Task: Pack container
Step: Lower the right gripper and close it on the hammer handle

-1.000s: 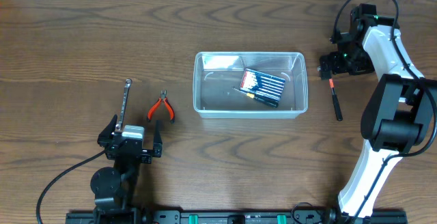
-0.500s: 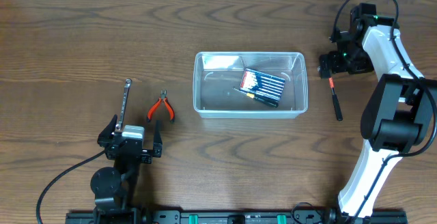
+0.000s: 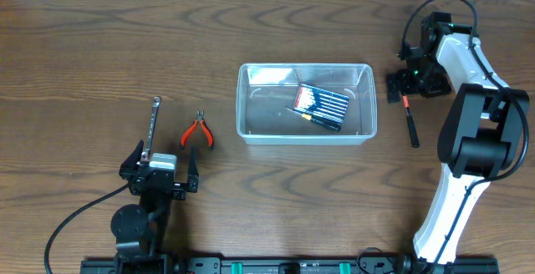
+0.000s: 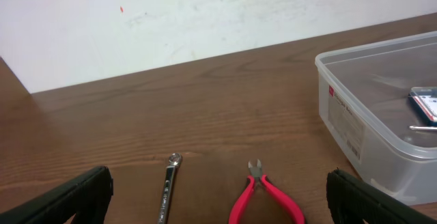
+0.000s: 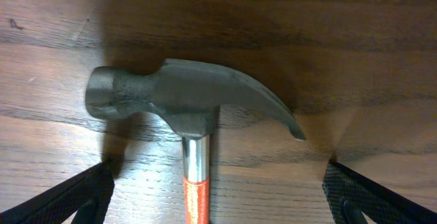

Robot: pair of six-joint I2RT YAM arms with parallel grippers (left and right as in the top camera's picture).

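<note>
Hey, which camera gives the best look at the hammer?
Right wrist: the hammer sits close, head and claw sharp. Overhead shows only its small handle, the head under the right gripper. Left wrist doesn't show it.

There is one clear container (image 3: pixel 243 100), and it holds one blue card pack (image 3: pixel 324 100) and one small screwdriver (image 3: pixel 320 120). Three hand tools lie outside it: one wrench (image 3: pixel 151 126), one pair of red-handled pliers (image 3: pixel 197 133) and one hammer (image 5: pixel 192 105).
</note>
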